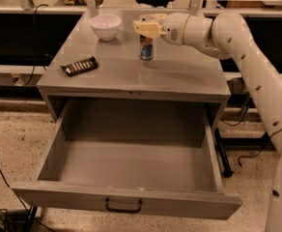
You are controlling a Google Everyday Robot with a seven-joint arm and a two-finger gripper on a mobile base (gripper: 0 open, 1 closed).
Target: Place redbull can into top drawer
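The redbull can is held upright just above the grey cabinet top, right of centre toward the back. Only its lower blue-and-silver part shows; its top is hidden behind my gripper, which reaches in from the right and sits right at the can's upper end. The top drawer is pulled fully out below the cabinet top and is empty, with its small dark handle centred on the front panel.
A white bowl stands at the back left of the cabinet top. A dark remote-like object lies at the left. My white arm runs down the right side. Cables lie on the floor at left.
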